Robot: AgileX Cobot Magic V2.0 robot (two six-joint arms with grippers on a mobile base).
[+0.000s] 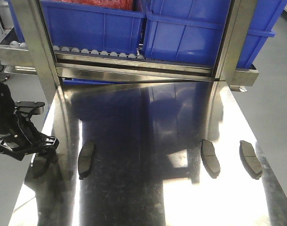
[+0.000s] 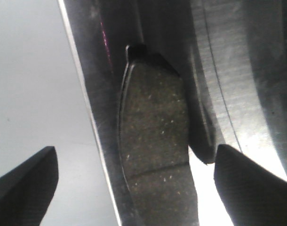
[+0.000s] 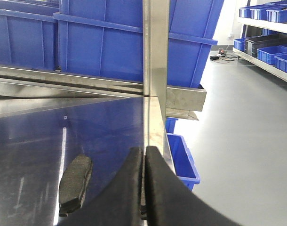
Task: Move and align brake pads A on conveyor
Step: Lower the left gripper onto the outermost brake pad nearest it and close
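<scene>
Three brake pads A lie flat on the shiny steel tabletop [image 1: 148,197]: one at the left [image 1: 86,157] and two at the right [image 1: 210,157] [image 1: 251,158]. Another pad [image 2: 153,136] lies along the table's left edge, grey-olive face up with its groove showing. My left gripper [image 2: 136,186] hangs open over this pad, one finger on each side and neither touching it. In the front view that gripper [image 1: 42,149] sits at the table's left edge. My right gripper [image 3: 144,155] is shut with nothing seen in it, near the right table edge, and a pad [image 3: 75,181] lies to its left. The conveyor is behind the table.
A roller conveyor [image 1: 134,66] with blue bins [image 1: 91,23] crosses the back of the table. Steel uprights [image 1: 37,52] [image 1: 237,37] stand at the back corners. A blue bin [image 3: 181,157] sits on the floor past the right edge. Grey floor lies to both sides.
</scene>
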